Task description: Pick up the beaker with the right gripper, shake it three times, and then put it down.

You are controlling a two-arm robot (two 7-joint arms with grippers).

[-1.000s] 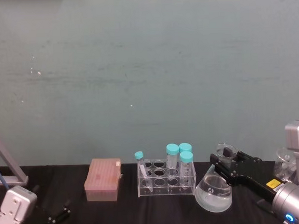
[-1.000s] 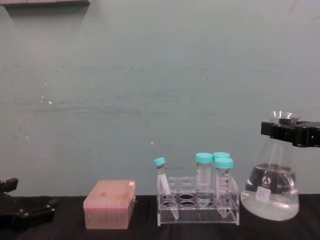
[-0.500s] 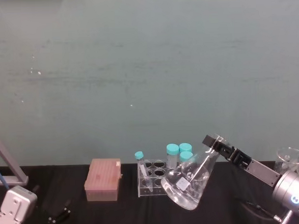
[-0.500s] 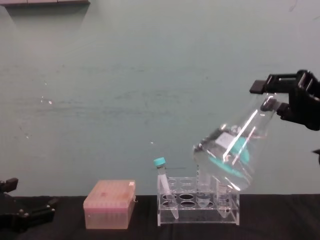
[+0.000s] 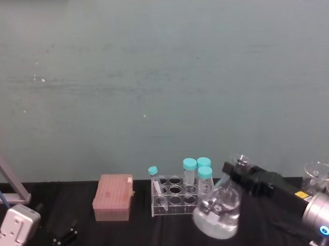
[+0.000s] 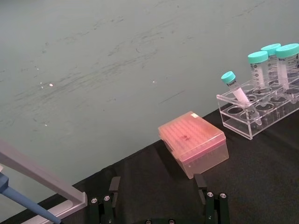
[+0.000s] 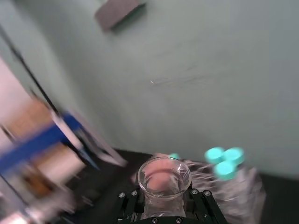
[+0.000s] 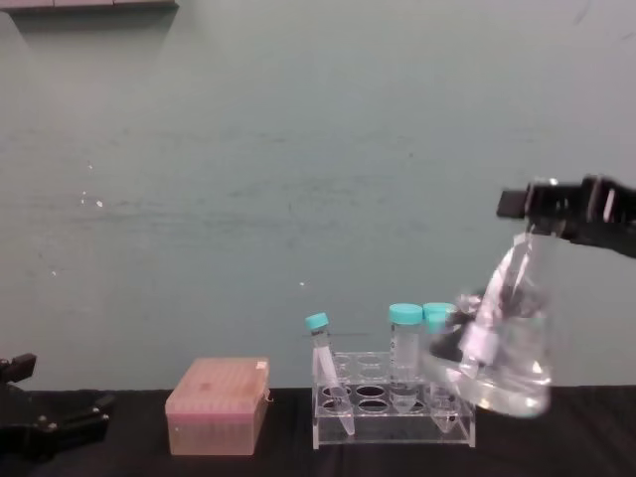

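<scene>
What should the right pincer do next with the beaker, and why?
Probably swing the base rightward, toward upright and away from the tube rack. The right pincer is shut on the neck of the beaker, which hangs tilted with its base toward the rack, liquid inside, seemingly off the table. The left pincer lies open, low on the left.

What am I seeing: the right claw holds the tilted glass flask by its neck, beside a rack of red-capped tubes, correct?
Not quite: the caps on the tubes are teal, not red, as the chest view shows. The right gripper does hold the tilted beaker by its neck beside the rack. The left gripper sits parked, open, at the far left.
</scene>
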